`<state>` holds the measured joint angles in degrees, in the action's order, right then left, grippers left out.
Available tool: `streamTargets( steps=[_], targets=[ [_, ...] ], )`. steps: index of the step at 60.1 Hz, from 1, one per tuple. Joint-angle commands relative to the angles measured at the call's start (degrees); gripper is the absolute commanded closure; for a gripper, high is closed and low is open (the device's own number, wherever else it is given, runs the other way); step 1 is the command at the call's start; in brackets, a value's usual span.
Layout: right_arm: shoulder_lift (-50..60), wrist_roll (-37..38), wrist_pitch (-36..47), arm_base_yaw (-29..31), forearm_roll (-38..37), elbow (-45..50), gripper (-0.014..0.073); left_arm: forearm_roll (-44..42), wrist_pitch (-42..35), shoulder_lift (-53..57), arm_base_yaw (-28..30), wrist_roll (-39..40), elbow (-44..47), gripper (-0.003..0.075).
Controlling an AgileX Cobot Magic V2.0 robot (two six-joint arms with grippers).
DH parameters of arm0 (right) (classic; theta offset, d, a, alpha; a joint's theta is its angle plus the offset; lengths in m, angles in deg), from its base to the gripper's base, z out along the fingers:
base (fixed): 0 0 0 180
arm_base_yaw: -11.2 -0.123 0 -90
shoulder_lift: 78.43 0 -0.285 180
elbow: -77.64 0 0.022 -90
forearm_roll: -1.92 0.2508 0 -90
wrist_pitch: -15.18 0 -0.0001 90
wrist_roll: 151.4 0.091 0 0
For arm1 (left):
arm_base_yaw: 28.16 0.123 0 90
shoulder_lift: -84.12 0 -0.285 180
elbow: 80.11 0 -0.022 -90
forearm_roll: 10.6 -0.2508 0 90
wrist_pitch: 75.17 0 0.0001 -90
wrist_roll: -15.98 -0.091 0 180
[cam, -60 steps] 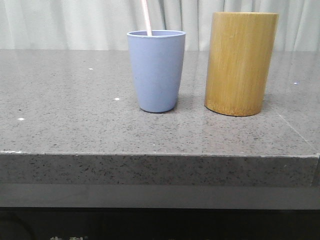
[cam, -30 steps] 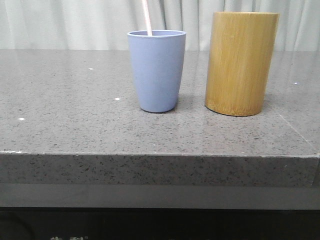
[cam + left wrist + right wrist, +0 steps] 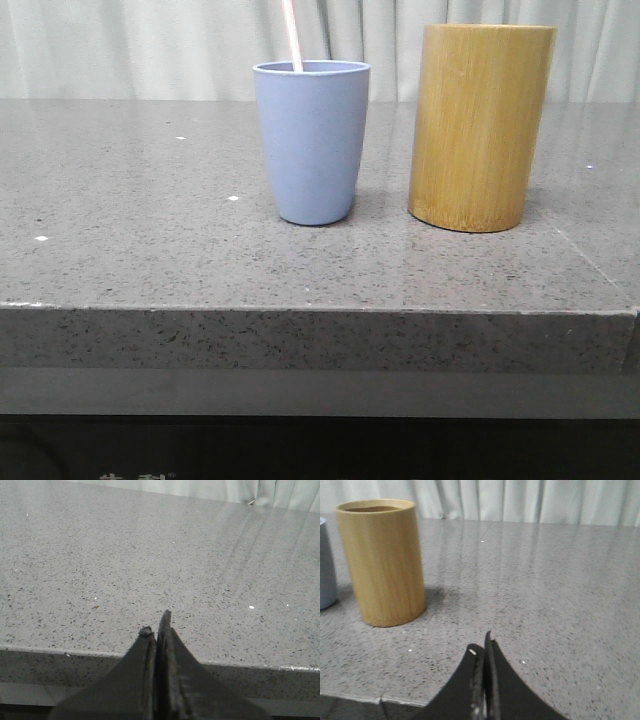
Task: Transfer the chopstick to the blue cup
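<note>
1. Ahead of the right pincer (image 3: pixel 484 652), well apart from it, stands the bamboo holder (image 3: pixel 381 560), the blue cup (image 3: pixel 311 140) just beside that.
2. Inside the blue cup stands the chopstick (image 3: pixel 291 35), tilted.
3. Right pincer: clenched, empty, over the tabletop (image 3: pixel 150 230).
4. Left pincer (image 3: pixel 156 630): clenched, empty, over bare tabletop.

— I see the chopstick (image 3: pixel 292 35) standing in the blue cup (image 3: pixel 312 140), leaning slightly left, top cut off.
— And beside it?
— The bamboo cylinder (image 3: pixel 480 125), just right, apart, both upright on the grey table (image 3: pixel 150 240).
</note>
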<state>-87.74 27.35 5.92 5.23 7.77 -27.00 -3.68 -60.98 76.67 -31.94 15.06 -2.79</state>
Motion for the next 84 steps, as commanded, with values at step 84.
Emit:
streamTargets(
  steps=[84],
  targets=[
    [3.3, 1.74, 2.71, 1.22, -0.94, 3.19, 0.0672, 0.61, -4.38, 1.29, 0.21, 0.47, 0.53, 0.0739]
  ],
)
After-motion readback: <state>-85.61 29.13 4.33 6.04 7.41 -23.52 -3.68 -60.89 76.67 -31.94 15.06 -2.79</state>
